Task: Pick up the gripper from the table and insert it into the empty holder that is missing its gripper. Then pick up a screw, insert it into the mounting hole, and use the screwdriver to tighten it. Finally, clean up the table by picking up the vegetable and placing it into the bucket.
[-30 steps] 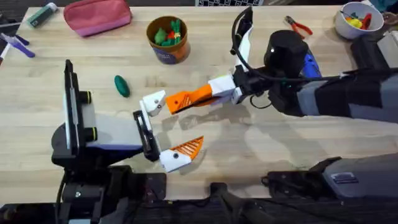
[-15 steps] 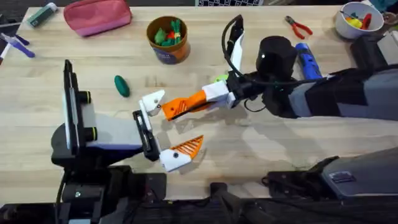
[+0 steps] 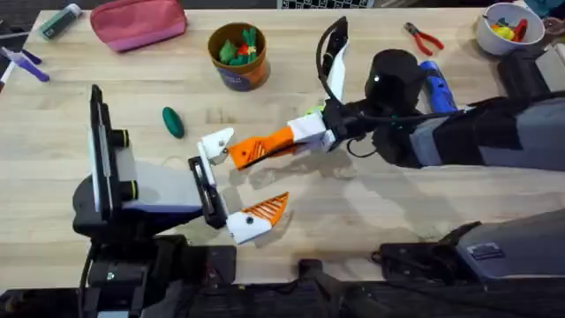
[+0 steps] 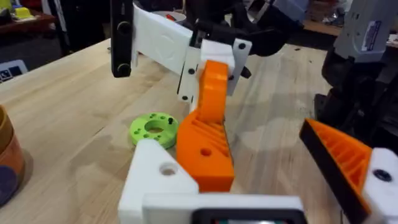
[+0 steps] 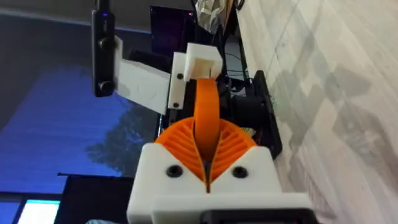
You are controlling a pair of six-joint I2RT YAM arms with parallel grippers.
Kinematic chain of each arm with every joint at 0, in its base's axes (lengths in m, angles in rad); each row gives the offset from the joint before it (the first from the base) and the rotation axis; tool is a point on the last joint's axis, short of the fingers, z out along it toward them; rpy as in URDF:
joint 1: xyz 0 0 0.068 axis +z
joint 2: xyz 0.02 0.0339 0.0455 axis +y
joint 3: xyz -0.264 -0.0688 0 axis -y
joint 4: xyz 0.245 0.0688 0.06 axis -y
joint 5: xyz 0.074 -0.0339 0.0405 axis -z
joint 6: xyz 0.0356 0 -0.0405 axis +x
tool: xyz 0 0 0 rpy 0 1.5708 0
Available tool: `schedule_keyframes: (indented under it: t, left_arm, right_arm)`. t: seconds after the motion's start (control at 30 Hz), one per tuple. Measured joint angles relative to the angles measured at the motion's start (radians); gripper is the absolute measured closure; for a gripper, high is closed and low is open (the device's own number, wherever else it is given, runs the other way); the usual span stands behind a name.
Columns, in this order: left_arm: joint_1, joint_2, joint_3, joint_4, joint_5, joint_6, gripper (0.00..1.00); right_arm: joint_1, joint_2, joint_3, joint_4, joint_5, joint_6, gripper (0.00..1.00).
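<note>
Overhead: pale wood table [image 3: 371,221]. Along the far edge sit a pink pouch [image 3: 139,22], the bucket [image 3: 238,56] with toy pieces inside, red-handled pliers [image 3: 423,37] and a white bowl [image 3: 508,28]. The vegetable [image 3: 173,122] lies alone on bare wood, left of centre. The screwdriver [image 3: 435,84] is partly hidden behind the right arm. The right gripper [image 3: 300,135] reaches in from the right, clenched on the gripper [image 3: 260,147], whose tip meets the holder [image 3: 216,144] on the left gripper [image 3: 238,181]; that one's fingers are spread wide.

Left wrist: the orange piece [image 4: 208,140] lies against the white base [image 4: 158,177], which has a small round hole [image 4: 168,168]. A green ring-shaped disc [image 4: 153,128] rests flat on the wood just behind. Dim room beyond.

Right wrist: ribbed pads [image 5: 180,146] pinch the orange piece [image 5: 206,115]; wood grain to one side, a blue-lit screen behind.
</note>
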Motion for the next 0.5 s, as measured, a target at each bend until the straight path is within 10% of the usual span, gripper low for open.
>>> schedule_keyframes:
  t: [0.5]
  left_arm:
    - [0.000, 0.000, 0.000, 0.000, 0.003, 0.008, 0.015]
  right_arm:
    - [0.000, 0.000, -0.002, 0.084, 0.001, 0.070, 0.992]
